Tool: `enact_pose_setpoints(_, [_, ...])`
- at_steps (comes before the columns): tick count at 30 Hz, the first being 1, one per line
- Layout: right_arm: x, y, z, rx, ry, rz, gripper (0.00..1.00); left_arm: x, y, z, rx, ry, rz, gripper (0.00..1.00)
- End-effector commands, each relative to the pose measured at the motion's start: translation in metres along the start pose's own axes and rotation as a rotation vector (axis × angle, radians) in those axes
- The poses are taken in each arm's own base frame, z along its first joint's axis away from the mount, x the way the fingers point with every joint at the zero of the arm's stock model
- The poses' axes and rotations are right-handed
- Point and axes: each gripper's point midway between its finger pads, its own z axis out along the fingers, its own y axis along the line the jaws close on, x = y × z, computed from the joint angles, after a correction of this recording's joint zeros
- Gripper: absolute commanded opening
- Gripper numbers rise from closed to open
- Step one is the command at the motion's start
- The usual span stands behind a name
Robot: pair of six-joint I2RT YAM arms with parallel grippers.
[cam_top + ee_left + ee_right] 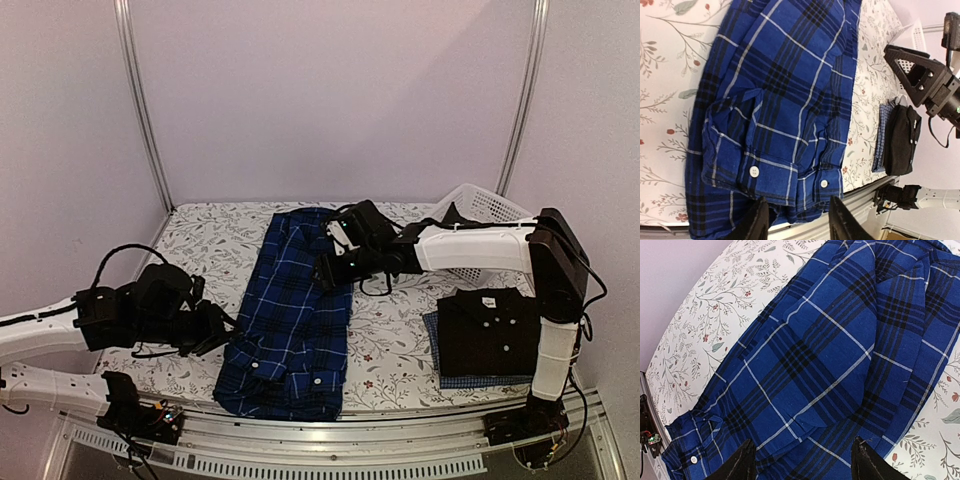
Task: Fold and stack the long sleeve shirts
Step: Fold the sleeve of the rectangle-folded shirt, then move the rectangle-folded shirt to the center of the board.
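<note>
Plaid shirt (290, 312) lies lengthwise at frame centre. Left claw (215, 325) sits low by its lower-left edge, fingers parted, empty. Right claw (332, 262), arm outstretched, hangs spread wide over its upper right, gripping nothing.

Dark blue plaid cloth shirt (290, 310) with thin white lines; plain black cloth shirt (487, 330), white buttons; white floral-printed bench (200, 240).

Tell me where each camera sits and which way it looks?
Top: above and behind, looking down at the table; left arm and right arm show.
Left wrist: faces across the plaid shirt toward the black shirt; left claw at bottom.
Right wrist: looks down onto the plaid shirt; right claw at bottom.
All three share the plaid shirt.
</note>
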Motion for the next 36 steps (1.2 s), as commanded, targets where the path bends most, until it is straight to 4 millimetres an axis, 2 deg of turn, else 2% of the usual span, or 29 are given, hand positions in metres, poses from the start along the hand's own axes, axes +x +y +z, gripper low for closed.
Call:
enact_pose_setpoints(1, [-0.007, -0.001, -0.006, 0.009, -0.012, -0.003, 0.63, -0.014, 0.045, 0.004, -0.214, -0.059, 0.07, 0.35])
enact_pose_setpoints(4, [-0.004, -0.004, -0.007, 0.019, -0.007, 0.005, 0.63, -0.023, 0.064, 0.011, -0.284, -0.086, 0.075, 0.34])
enact_pose_setpoints(8, [-0.008, -0.003, -0.005, 0.016, -0.018, 0.008, 0.62, -0.04, 0.052, 0.031, -0.201, -0.091, 0.114, 0.32])
enact_pose_setpoints(10, [-0.013, 0.001, 0.001, 0.005, -0.023, 0.004, 0.6, -0.044, 0.044, 0.04, -0.177, -0.078, 0.157, 0.27])
enact_pose_setpoints(12, [-0.019, 0.005, 0.006, -0.008, -0.029, -0.002, 0.57, -0.04, 0.043, 0.051, -0.177, -0.04, 0.184, 0.23])
enact_pose_setpoints(17, [-0.023, 0.009, 0.03, -0.04, -0.013, 0.002, 0.49, -0.016, 0.045, 0.073, -0.165, 0.104, 0.208, 0.12])
enact_pose_setpoints(25, [-0.023, 0.008, 0.069, -0.075, 0.008, 0.044, 0.41, 0.004, 0.049, 0.087, -0.142, 0.195, 0.215, 0.11])
enact_pose_setpoints(28, [-0.017, -0.001, 0.087, -0.063, 0.02, 0.068, 0.4, 0.009, 0.05, 0.092, -0.13, 0.214, 0.215, 0.1])
enact_pose_setpoints(36, [-0.001, -0.047, 0.119, -0.054, 0.053, 0.195, 0.39, 0.023, 0.049, 0.104, -0.105, 0.25, 0.22, 0.1])
